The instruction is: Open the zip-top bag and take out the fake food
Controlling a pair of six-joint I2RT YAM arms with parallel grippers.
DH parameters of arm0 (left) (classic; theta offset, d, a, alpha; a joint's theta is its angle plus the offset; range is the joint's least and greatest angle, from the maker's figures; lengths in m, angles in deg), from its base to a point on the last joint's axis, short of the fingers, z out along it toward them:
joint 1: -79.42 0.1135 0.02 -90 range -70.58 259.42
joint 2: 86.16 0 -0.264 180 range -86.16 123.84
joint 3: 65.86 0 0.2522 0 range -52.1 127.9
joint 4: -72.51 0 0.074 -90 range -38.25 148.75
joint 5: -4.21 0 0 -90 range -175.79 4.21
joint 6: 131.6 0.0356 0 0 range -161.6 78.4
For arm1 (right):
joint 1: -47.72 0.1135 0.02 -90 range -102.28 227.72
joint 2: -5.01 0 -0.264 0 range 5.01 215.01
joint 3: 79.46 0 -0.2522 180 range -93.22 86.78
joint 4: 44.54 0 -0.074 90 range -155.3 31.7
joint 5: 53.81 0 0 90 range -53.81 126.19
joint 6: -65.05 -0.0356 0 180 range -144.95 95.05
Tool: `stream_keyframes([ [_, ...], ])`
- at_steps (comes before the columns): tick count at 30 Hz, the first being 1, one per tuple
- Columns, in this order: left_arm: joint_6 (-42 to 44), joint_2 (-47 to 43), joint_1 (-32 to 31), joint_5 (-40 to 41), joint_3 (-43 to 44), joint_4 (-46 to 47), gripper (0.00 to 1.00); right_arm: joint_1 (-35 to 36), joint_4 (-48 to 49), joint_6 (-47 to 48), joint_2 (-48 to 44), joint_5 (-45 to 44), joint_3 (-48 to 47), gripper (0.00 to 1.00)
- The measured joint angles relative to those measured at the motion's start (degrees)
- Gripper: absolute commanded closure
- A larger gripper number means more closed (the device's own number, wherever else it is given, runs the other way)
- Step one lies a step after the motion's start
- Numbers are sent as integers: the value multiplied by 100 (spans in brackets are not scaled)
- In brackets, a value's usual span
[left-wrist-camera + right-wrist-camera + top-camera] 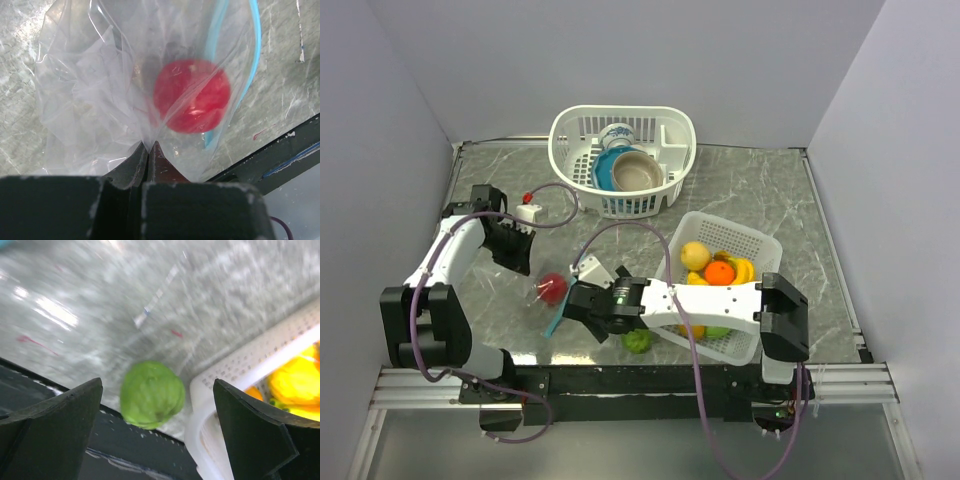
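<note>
Grip: left gripper (148,150) pinched on zip-top bag (90,85), red apple (191,96) inside | right gripper (157,385) spread wide, empty | green fruit (151,400) lower centre

Even light, right-wrist view seemingly motion-blurred

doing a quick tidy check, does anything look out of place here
One green fruit lies loose on the table at the near edge, outside the white basket that holds the other fruit. It could roll off.

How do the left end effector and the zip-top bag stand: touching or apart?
Touching. The left wrist view shows the left end effector shut, with the clear film of the zip-top bag pinched between its tips.
</note>
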Motion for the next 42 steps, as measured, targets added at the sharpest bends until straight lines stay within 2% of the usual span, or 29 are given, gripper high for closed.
stream_keyframes([
  [7,4,-201,37,-37,0,-74,99,-4,664,557,234,28,-216,0],
  [14,66,-308,129,-35,0,-142,99,87,629,162,-98,-4,-96,0],
  [17,98,-308,153,-35,0,-151,99,407,553,-306,-769,-17,317,0],
  [21,107,-299,153,-35,0,-155,99,1172,632,-1032,-1764,181,973,0],
  [26,109,-299,155,-35,0,-164,99,1587,809,-1998,-2103,490,1871,0],
  [35,118,-299,155,-35,0,-245,99,1537,1228,-3077,-2081,417,3075,0],
  [42,142,-299,155,-44,4,-291,99,850,2057,-3399,-3139,133,4395,0],
])
